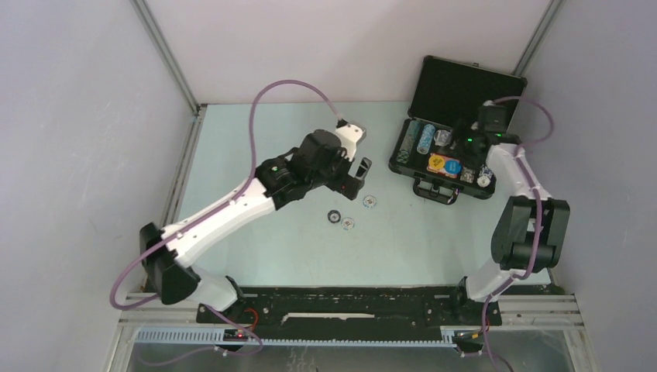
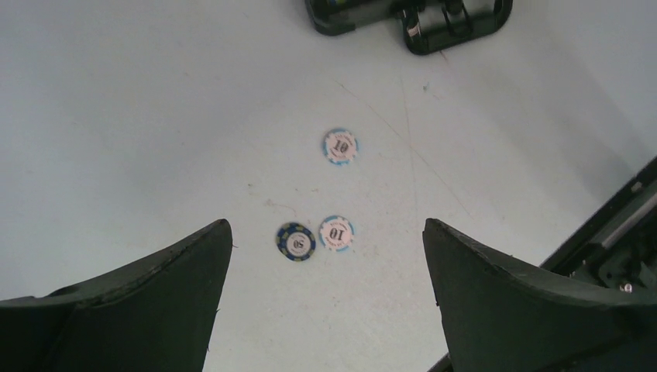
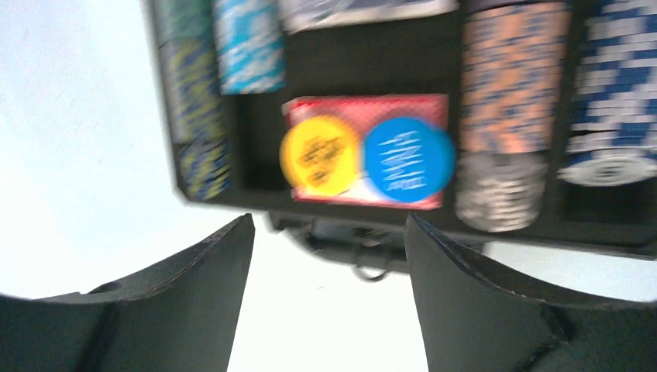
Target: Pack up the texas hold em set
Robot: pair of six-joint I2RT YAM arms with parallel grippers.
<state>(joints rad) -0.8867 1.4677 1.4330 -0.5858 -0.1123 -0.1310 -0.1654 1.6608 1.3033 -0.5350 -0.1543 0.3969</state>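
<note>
Left end effector [image 1: 359, 178], spread wide and empty, hangs near three loose chips [image 2: 337, 232] on the surface [image 1: 256, 155]; right end effector [image 3: 329, 223], parted and empty, over the open briefcase [image 1: 465, 85] at far right

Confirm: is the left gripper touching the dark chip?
Apart. Left wrist view: dark chip lies between the open left gripper fingers, clear of both.

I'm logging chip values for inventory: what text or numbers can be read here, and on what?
"10": upper light-blue chip.
"10", seen upside down: lower light-blue chip.
"50", seen upside down: dark blue chip.
Yellow disc and blue disc: printed marks too blurred to read.
</note>
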